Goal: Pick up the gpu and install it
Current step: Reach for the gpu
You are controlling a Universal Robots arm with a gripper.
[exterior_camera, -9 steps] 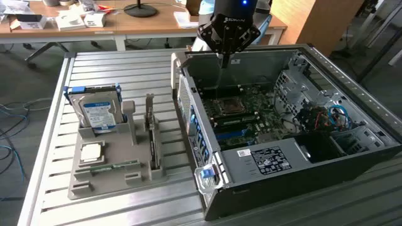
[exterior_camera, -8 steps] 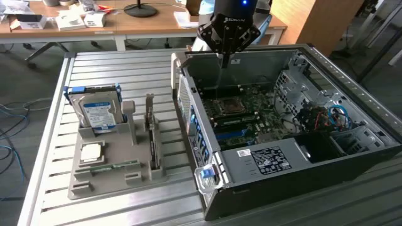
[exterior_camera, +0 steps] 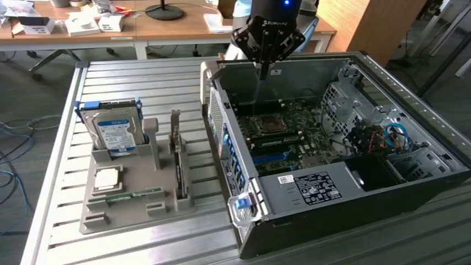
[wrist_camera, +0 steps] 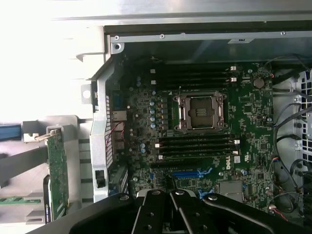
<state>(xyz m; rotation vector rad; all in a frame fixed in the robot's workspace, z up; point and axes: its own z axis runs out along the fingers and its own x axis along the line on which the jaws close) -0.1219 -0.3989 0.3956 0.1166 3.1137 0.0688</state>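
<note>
Gripper (exterior_camera: 262, 72) upper centre over open PC case (exterior_camera: 401, 85), jaws clenched empty; gpu (exterior_camera: 177, 157) stands edge-up in holder (exterior_camera: 125, 212) left-centre, likely for top grasp.

In the exterior view the top edge cuts off the arm (exterior_camera: 268, 11). The gpu (exterior_camera: 177, 160) stands edge-on there, so we cannot see its flat side. The print on the label (exterior_camera: 312, 187) of the case (exterior_camera: 294, 232) is too small for us to read. In the wrist view the gripper (wrist_camera: 170, 193) hides part of the board (wrist_camera: 243, 122), and bright glare wipes out the table at upper left.
</note>
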